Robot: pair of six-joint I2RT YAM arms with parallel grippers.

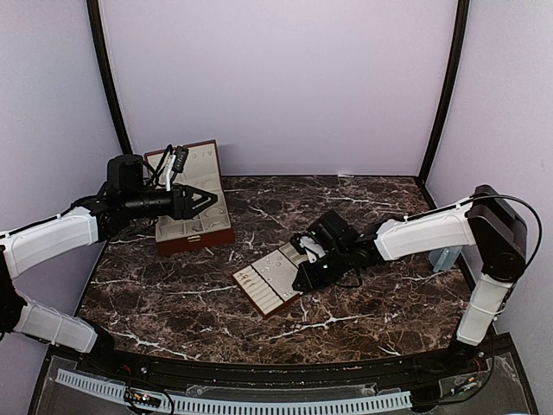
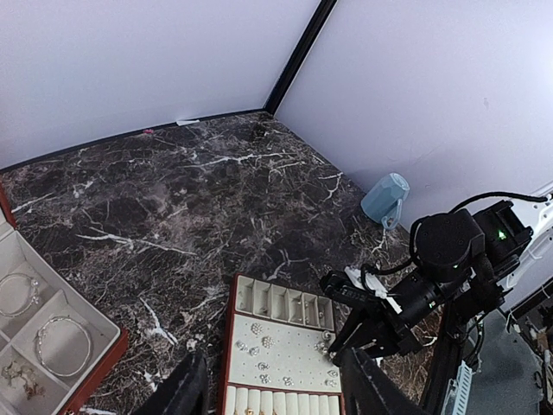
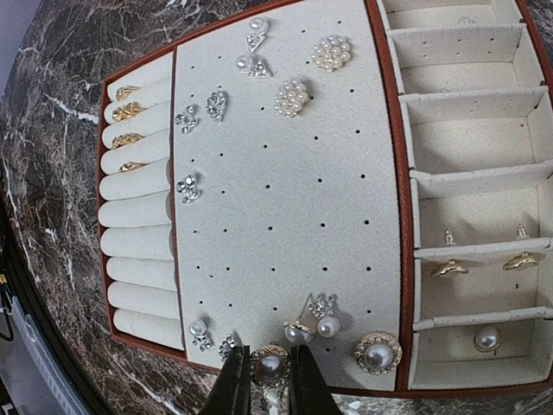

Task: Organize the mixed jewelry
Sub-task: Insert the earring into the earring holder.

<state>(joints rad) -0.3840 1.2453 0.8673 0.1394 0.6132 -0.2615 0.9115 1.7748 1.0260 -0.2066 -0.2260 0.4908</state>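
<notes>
The cream slotted tray (image 3: 285, 199) lies mid-table (image 1: 259, 292). Small studs are pinned on its panel: pearl clusters (image 3: 291, 97), crystal pieces (image 3: 188, 186) and a gold-rimmed pearl stud (image 3: 377, 354). Gold rings (image 3: 126, 111) sit in the roll slots. My right gripper (image 3: 270, 385) is at the tray's near edge, shut on a round gold-rimmed pearl stud (image 3: 270, 366). It also shows in the top view (image 1: 301, 280). My left gripper (image 1: 207, 201) is open and empty, hovering above the reddish-brown box (image 1: 194, 239). Its fingers (image 2: 186, 389) frame the tray (image 2: 294, 359) in the left wrist view.
The box (image 2: 97, 359) holds thin bracelets (image 2: 62, 346) in cream compartments. The tray's side compartments hold gold earrings (image 3: 449, 269) and a pearl (image 3: 486, 338). A pale blue object (image 2: 386, 197) stands at the table's right edge (image 1: 445, 257). Walls close the back and sides.
</notes>
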